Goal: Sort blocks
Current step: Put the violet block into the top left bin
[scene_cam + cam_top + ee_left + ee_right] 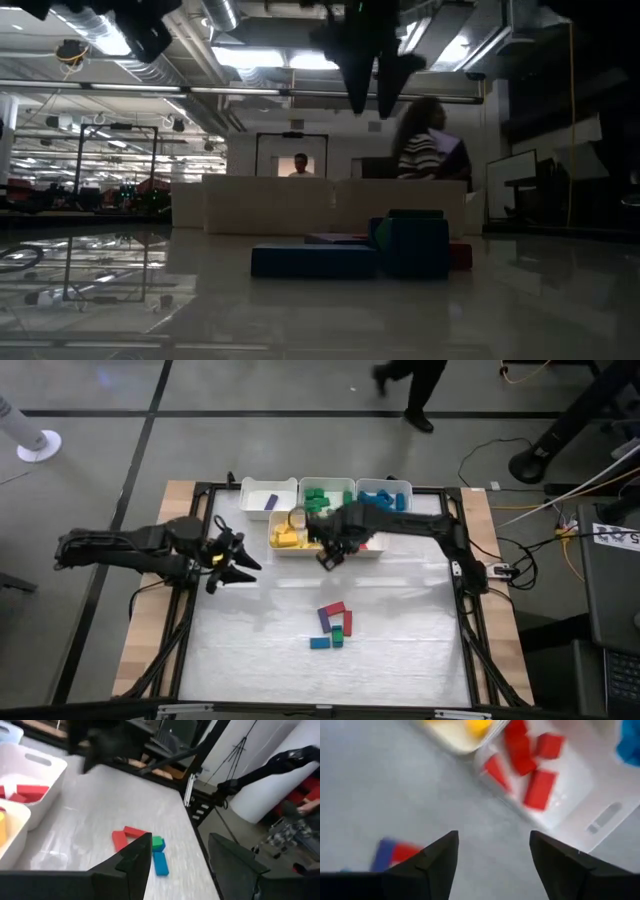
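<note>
Your leftover blocks [333, 626] sit in a tight cluster on the bare middle of the table [250, 650], well apart from the bins: a purple one touching a red one, a second red and a green beside them, and a blue one at the near edge. From table height the blue block [313, 261] lies in front, though the cluster's exact count is hard to read from there.

Now look at what's done. The red bin [600, 815] already has several red blocks [538, 789] in it, the yellow bin [275, 545] next to it has yellow ones, the green bin [326, 484] and the blue bin [385, 484] behind are well stocked, and the first white bin [257, 500] has one purple block [271, 502]. So you're most of the way through, I'd judge; roughly five pieces left.

Your right gripper [492, 851] hovers at the front edge of the red bin, fingers spread wide and nothing between them. Your left gripper [180, 855] waits over the table's left side, fingers apart and empty too, looking toward the cluster.
</note>
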`<act>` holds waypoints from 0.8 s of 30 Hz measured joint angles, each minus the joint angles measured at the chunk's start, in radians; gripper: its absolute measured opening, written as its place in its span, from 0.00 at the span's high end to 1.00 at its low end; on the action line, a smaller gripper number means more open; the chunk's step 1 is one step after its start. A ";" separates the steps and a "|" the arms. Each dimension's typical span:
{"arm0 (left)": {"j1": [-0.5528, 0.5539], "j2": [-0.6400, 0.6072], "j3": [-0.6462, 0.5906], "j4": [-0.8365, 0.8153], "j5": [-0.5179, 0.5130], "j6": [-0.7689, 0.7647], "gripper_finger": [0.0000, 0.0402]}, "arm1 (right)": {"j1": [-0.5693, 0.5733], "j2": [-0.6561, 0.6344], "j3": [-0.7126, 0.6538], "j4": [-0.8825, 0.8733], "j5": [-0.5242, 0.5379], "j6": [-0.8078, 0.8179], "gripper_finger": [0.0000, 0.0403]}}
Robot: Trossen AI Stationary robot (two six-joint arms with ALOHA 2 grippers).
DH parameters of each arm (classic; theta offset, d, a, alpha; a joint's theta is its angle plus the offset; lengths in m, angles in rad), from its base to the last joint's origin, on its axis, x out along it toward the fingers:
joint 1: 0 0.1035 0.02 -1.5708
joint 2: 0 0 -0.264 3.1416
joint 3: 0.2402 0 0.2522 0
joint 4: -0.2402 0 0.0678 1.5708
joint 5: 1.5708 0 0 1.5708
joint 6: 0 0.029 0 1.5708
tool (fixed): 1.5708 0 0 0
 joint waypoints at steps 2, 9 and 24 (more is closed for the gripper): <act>-0.002 0.017 0.000 -0.002 0.000 0.014 0.55 | 0.060 -0.010 0.001 0.003 -0.030 0.061 0.40; -0.002 0.034 0.000 0.016 0.000 0.031 0.55 | 0.264 0.008 -0.041 0.150 -0.039 0.372 0.40; -0.002 0.033 0.000 0.019 0.000 0.044 0.55 | 0.396 0.124 -0.187 0.485 -0.042 0.679 0.40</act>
